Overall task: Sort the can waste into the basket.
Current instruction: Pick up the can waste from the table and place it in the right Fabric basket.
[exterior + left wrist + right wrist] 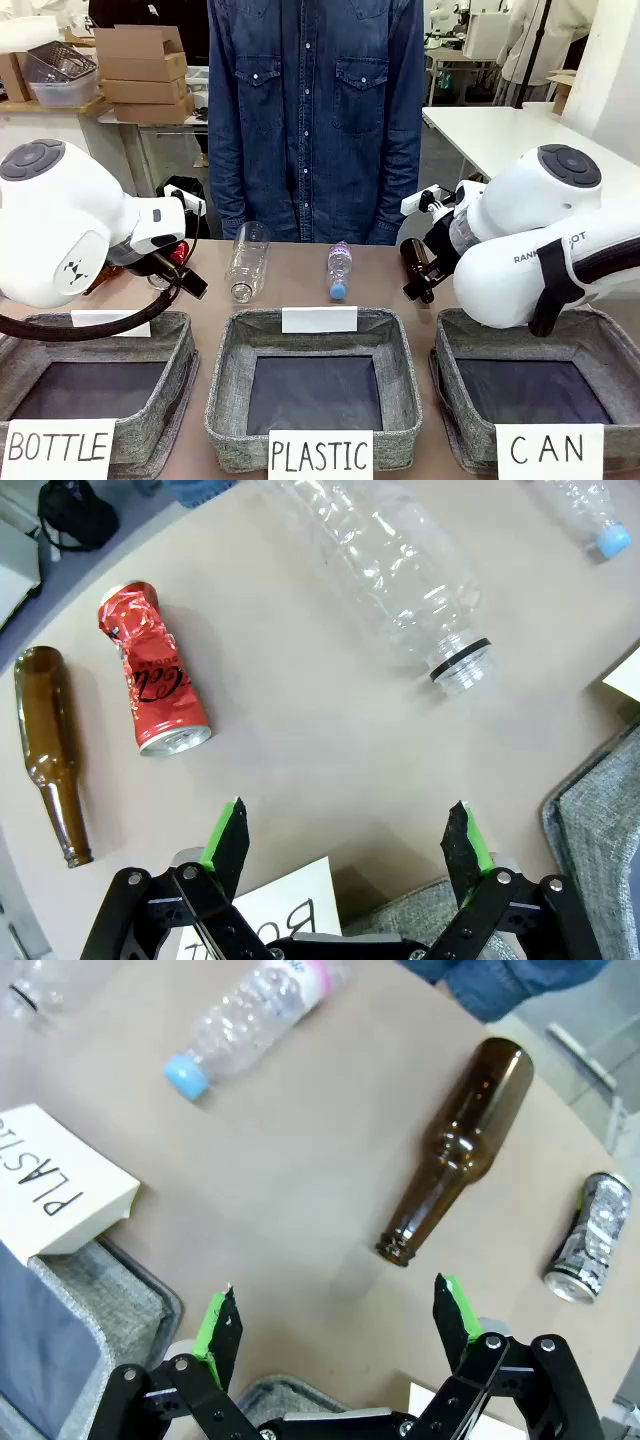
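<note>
Your left gripper [347, 825]: jaws spread, empty; crushed shiny red metal can [152, 670] lies ahead, to its left. Your right gripper [336, 1302]: jaws spread, empty; square grey fabric CAN basket [455, 410] just beneath; dented silver-grey metal can [590, 1235] ahead, to its right.

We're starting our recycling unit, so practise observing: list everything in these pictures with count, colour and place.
red can: one, red, table, robot's left.
silver can: one, silver-grey, table, robot's right.
brown bottles: two, brown glass, one near each can.
plastic bottles: two, clear, mid-table; one blue-capped.
CAN basket: one, grey, near right.
other baskets: two, grey, signed BOTTLE, PLASTIC.
person: one, denim shirt, far side.
left gripper: open, green pads, above table.
right gripper: open, green pads, above table.
</note>
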Robot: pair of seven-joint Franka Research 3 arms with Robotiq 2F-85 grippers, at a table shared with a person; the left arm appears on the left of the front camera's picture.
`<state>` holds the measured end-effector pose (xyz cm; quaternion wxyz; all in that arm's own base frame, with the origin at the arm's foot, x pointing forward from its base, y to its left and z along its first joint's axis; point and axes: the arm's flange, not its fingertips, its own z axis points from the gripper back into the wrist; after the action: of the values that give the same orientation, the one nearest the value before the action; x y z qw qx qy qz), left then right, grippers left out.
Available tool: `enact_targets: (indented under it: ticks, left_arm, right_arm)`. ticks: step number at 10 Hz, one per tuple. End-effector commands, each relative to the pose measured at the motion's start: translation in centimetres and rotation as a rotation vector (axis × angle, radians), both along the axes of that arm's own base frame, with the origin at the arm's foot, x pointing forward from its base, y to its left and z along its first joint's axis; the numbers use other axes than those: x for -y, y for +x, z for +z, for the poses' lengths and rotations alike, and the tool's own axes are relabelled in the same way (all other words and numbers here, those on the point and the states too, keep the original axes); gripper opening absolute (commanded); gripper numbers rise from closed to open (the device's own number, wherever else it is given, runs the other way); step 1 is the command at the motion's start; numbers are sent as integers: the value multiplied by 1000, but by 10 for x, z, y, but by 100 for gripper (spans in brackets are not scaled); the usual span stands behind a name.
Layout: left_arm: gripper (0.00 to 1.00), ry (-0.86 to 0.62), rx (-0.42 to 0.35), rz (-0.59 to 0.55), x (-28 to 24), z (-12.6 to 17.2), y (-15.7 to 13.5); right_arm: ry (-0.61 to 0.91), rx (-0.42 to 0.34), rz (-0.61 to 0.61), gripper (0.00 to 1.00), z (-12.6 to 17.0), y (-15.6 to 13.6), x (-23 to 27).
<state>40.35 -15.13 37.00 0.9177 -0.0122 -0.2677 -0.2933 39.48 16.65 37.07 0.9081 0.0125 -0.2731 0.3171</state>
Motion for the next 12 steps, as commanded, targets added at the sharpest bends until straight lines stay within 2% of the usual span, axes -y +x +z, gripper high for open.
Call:
enact_targets:
  ticks: [1,12]
  left_arm:
    - [100,0,0,0,0,0,0]
    - [100,0,0,0,0,0,0]
  right_arm:
    - [0,0,0,100,0,0,0]
    - [0,0,0,100,0,0,0]
